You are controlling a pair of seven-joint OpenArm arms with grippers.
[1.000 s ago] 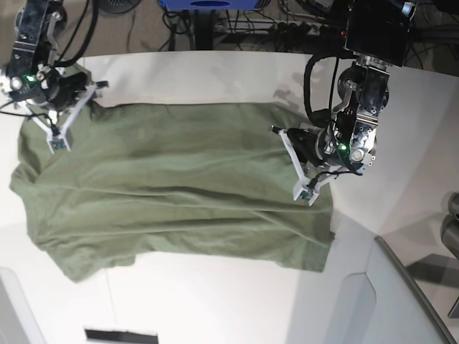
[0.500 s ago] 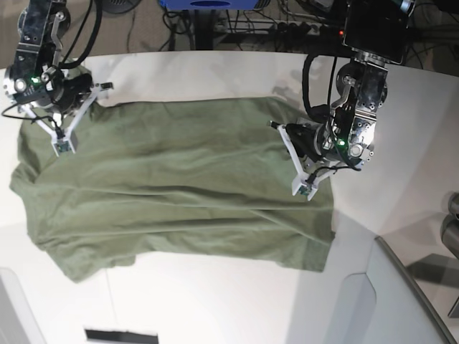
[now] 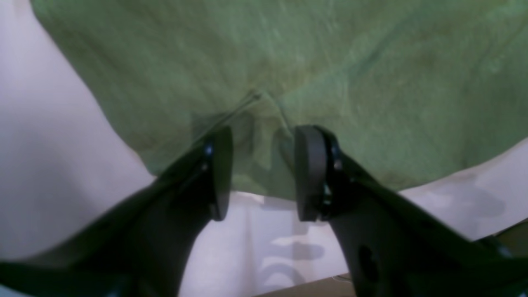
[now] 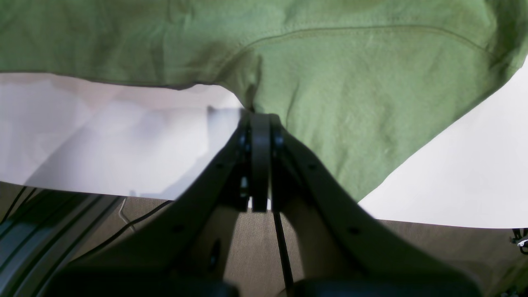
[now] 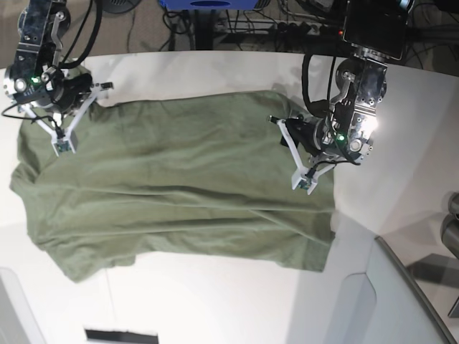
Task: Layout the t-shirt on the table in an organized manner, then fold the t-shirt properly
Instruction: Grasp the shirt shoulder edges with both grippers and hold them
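The olive-green t-shirt (image 5: 179, 193) lies spread across the white table (image 5: 215, 301), collar side to the left. My left gripper (image 5: 301, 147) stands at its far right corner. In the left wrist view its jaws (image 3: 264, 136) are apart, with a small ridge of the t-shirt (image 3: 288, 53) in the gap and table (image 3: 49, 144) to the left. My right gripper (image 5: 63, 115) is at the far left corner. In the right wrist view it (image 4: 260, 119) is shut on the edge of the t-shirt (image 4: 350, 82), just beside a seam.
A grey angled panel (image 5: 401, 301) rises at the near right. A dark strip (image 5: 120, 335) marks the near edge. Cables and a blue object (image 5: 211, 3) lie beyond the curved far edge. The floor (image 4: 412, 243) shows below the right gripper.
The left gripper's jaws have come apart and released the cloth, and that arm has shifted slightly toward the far edge. The right gripper has kept its pinch.
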